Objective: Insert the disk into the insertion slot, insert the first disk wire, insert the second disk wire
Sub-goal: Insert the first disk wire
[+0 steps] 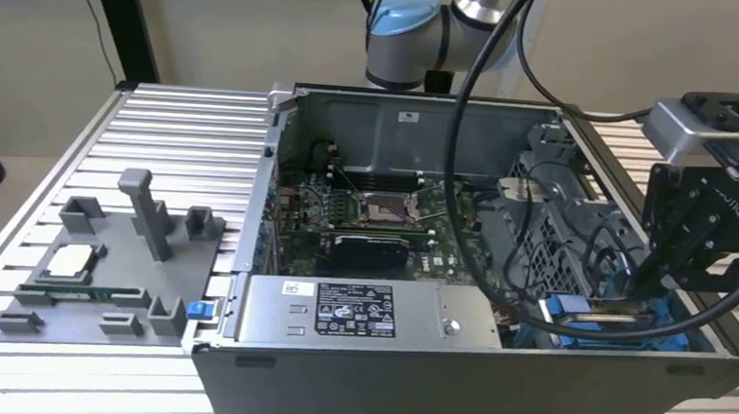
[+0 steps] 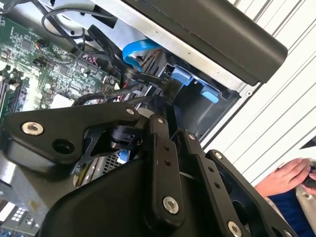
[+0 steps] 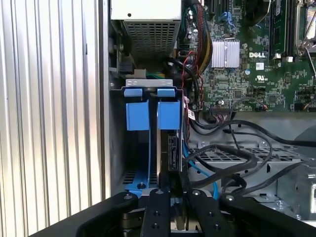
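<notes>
One ribbed aluminium table [image 1: 153, 133] carries everything, its long pale slats bare around the hardware. Behind it is a plain beige wall [image 1: 226, 21], with a dark upright post [image 1: 120, 14] toward the exterior view's left. The arm's blue-capped base [image 1: 405, 29] rises at the table's far edge.

An open computer case [image 1: 462, 379] lies on the slats with its motherboard [image 1: 369, 217] exposed and a silver power-supply box [image 1: 349, 313] along its near side. A thick black cable [image 1: 459, 125] hangs down over the case. Well apart, toward the exterior view's left, a grey fixture tray [image 1: 75, 328] sits flat on the table.

The gripper [image 1: 635, 284] reaches down into the case's near corner at the exterior view's right. In the first wrist view the disk [image 3: 170, 153] stands edge-on inside the insertion slot [image 3: 117, 148]. It lies in line with one of two bright blue tabs [image 3: 137, 116] set side by side at the bay's end, and the bay beside it is vacant. The gripper is drawn in narrow on the disk's thin body — a jaw against each face.

In the second wrist view a person's hand [image 2: 289, 175] with a blue sleeve [image 2: 291, 205] shows beyond the case's wall, over the slats.
</notes>
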`<state>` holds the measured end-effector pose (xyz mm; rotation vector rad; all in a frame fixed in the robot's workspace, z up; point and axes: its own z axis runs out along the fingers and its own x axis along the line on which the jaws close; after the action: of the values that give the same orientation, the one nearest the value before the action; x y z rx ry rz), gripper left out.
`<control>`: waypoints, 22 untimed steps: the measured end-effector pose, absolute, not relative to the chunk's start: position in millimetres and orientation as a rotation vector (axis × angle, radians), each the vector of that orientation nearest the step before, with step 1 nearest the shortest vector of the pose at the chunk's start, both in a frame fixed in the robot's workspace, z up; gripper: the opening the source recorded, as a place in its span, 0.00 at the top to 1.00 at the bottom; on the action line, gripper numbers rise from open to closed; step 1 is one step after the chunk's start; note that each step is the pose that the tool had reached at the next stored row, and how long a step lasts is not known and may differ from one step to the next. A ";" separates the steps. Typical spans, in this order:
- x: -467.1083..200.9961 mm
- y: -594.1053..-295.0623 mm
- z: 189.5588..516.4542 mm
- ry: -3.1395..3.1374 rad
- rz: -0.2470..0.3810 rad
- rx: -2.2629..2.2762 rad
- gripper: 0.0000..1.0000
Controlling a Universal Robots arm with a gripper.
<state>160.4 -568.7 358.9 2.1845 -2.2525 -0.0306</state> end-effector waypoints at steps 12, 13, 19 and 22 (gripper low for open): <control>160.4 -569.3 356.1 -2.251 -0.031 2.186 1.00; 160.4 -569.3 355.5 -2.251 -0.031 2.186 1.00; 161.5 -569.3 350.8 -2.251 -0.030 2.186 1.00; 162.4 -569.1 348.8 -2.246 -0.030 2.191 1.00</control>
<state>162.4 -569.1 348.8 2.1912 -2.2459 -0.0301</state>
